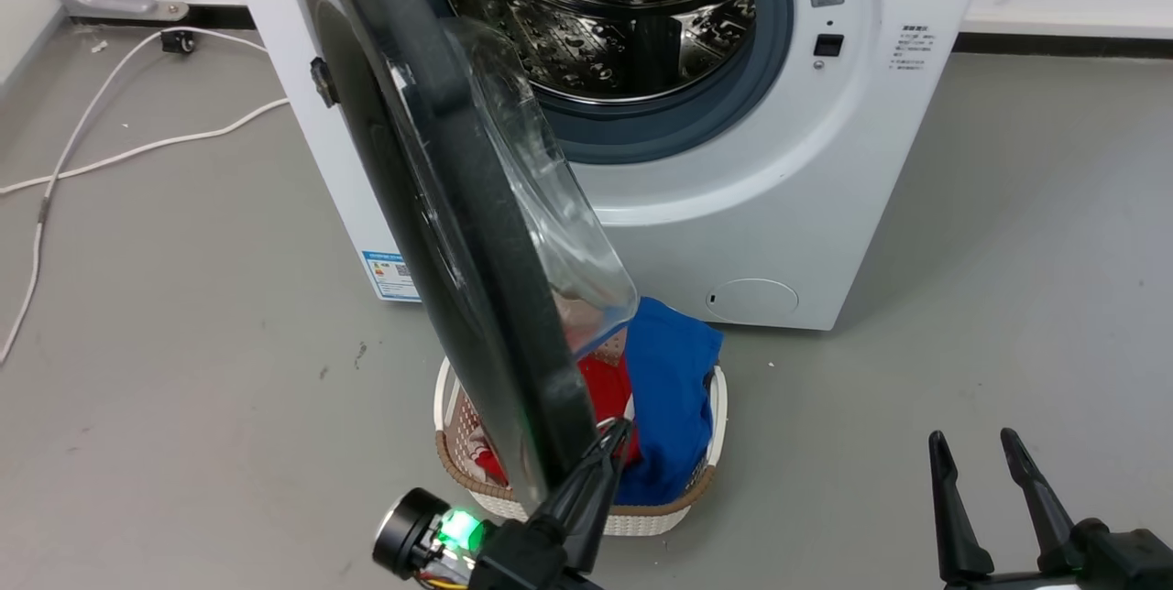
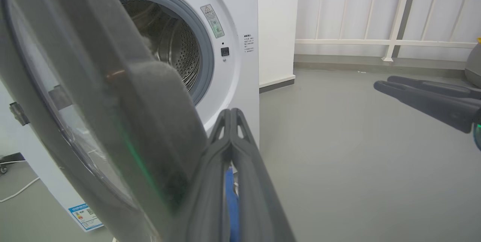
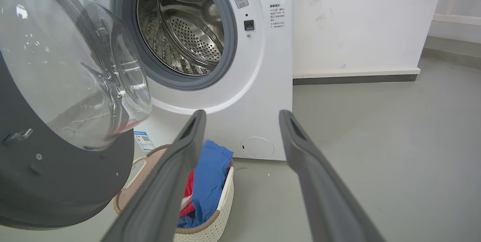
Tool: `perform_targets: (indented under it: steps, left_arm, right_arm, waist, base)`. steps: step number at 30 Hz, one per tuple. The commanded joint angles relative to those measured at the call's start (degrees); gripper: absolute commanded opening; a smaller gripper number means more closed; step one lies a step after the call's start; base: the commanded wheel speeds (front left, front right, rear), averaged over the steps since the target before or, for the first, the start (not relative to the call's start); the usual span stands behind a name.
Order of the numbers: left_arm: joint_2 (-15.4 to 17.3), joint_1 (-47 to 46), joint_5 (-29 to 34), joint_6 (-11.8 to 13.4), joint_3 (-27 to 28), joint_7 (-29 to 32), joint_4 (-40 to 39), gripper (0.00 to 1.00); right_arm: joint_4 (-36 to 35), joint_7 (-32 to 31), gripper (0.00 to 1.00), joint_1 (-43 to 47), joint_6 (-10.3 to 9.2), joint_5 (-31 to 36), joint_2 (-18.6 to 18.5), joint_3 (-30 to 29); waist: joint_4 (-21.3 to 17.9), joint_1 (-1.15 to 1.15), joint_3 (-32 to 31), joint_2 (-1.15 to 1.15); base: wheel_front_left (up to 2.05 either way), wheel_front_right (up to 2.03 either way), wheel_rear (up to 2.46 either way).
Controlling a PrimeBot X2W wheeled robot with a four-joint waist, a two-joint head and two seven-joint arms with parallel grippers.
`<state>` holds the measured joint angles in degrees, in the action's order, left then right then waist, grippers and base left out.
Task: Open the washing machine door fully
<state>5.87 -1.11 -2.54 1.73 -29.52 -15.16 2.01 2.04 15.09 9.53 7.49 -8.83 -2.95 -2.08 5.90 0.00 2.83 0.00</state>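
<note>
Washing machine door [image 1: 476,233] half open, edge toward the fingers.
Lower rim just beside the left fingers [image 1: 596,480], pressed together; glass bowl faces the right fingers [image 1: 953,517], spread wide, empty.

The head view's upper edge cuts off the tops of the washing machine [image 1: 733,205] and the washing machine door [image 1: 476,233]. The door hides part of the laundry basket [image 1: 641,521] and part of the clothes [image 1: 674,388]. At 6 o'clock the left hand [image 1: 621,427] reaches the door's rim; contact cannot be told. The left wrist view blurs the door. The label print [image 1: 912,48] is too small to read. The bottom edge cuts off the right hand [image 1: 972,434] at its wrist.
</note>
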Motion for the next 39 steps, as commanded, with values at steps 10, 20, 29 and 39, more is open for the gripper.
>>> perform_targets:
  steps: [10, 20, 29, 39]
  left_arm:
    - [2.4, 3.5, -0.2, 3.2, 6.8, 0.1, -1.9, 0.0]
    - [3.6, 6.3, -0.8, 5.1, 12.7, 0.1, -3.5, 0.0]
    - [5.0, 8.5, -1.5, 6.7, 19.7, 0.1, -4.5, 0.0]
    - [5.9, 7.8, -2.4, 6.7, 27.7, 0.1, -3.2, 0.0]
  right_arm:
    - [0.4, 0.1, 1.0, 1.9, 0.0, -0.8, 0.1, 0.1]
    - [0.8, 0.1, 1.0, 2.4, 0.0, -1.0, 0.1, -0.3]
    - [0.8, 0.1, 1.0, 2.8, 0.01, -0.7, 0.1, -0.5]
    - [0.6, 0.1, 1.0, 1.9, 0.01, -0.3, 0.1, -0.6]
  waist:
    - [2.6, 0.0, -1.1, 0.0]
    - [5.2, 0.0, -1.3, 0.0]
    - [6.8, 0.0, -1.0, 0.0]
    - [7.2, 0.0, -0.1, 0.0]
  base:
    - [0.0, 0.0, 0.0]
    - [0.0, 0.0, 0.0]
    - [0.0, 0.0, 0.0]
    - [0.0, 0.0, 0.0]
